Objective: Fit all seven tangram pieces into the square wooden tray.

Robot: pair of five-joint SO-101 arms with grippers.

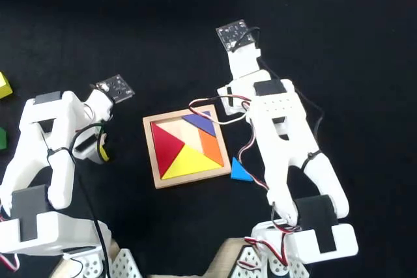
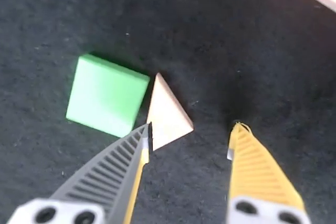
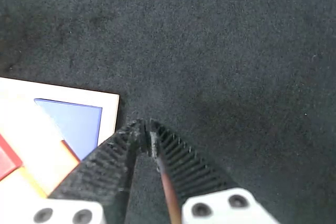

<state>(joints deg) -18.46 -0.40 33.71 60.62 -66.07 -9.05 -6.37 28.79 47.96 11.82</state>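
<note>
**Four coloured pieces in the tray, three outside, much hidden under the arms**

A black cloth (image 1: 339, 43) covers the table. At its far left edge a yellow block (image 1: 3, 86) and a green block (image 1: 2, 138) are both cut off by the frame.

The left gripper (image 2: 192, 128) hangs over the cloth with its fingers spread. Its grey fingertip is at the edge of a pale triangle (image 2: 167, 114), which lies just beside a green square (image 2: 106, 95). In the high view the left arm covers both.

The tray (image 1: 150, 154) sits mid-table and holds a red triangle (image 1: 166, 146), a yellow triangle (image 1: 189, 161), a purple piece (image 1: 201, 122) and an orange piece (image 1: 210, 144). I cannot tell whether the pale patch among them is a piece or bare tray floor. A cable crosses the tray's far corner.

A blue triangle (image 1: 240, 171) lies on the cloth just beside the tray's right edge.

The right gripper (image 3: 147, 129) has its fingers pressed together, holding nothing, over cloth near the tray corner by the purple piece.
</note>
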